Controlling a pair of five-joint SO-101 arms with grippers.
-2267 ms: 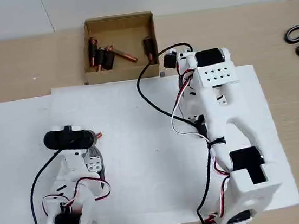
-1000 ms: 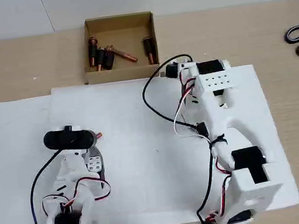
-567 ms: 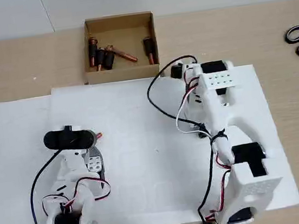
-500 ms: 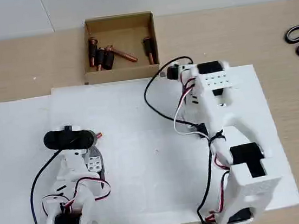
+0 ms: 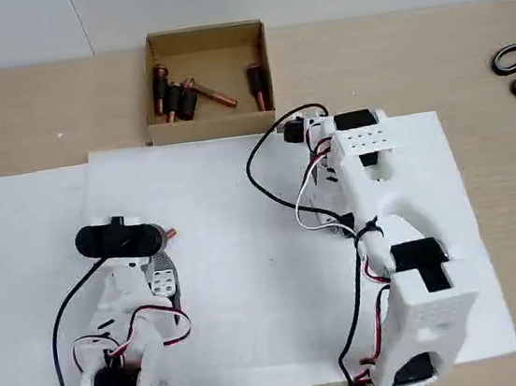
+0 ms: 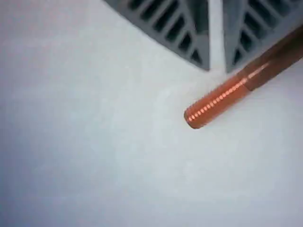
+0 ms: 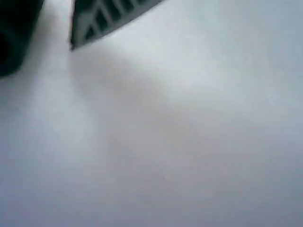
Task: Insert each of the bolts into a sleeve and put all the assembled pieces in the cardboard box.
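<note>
Now the left gripper (image 6: 215, 66) is beside 1 bolt (image 6: 222, 97), threads jutting toward the right arm (image 5: 381, 197); the right gripper (image 7: 57, 40) has jaws I cannot tell.

The bolt (image 6: 222, 92) is copper with fine thread ridges. The left gripper (image 6: 215, 66) has grey, slatted jaws. The cardboard box (image 5: 203, 129) is brown and holds copper-and-black pieces (image 5: 176, 98). White arms (image 5: 375, 188) with black motors (image 5: 118, 238) stand on a white sheet (image 5: 246, 251) over the tan surface (image 5: 40, 107).
</note>
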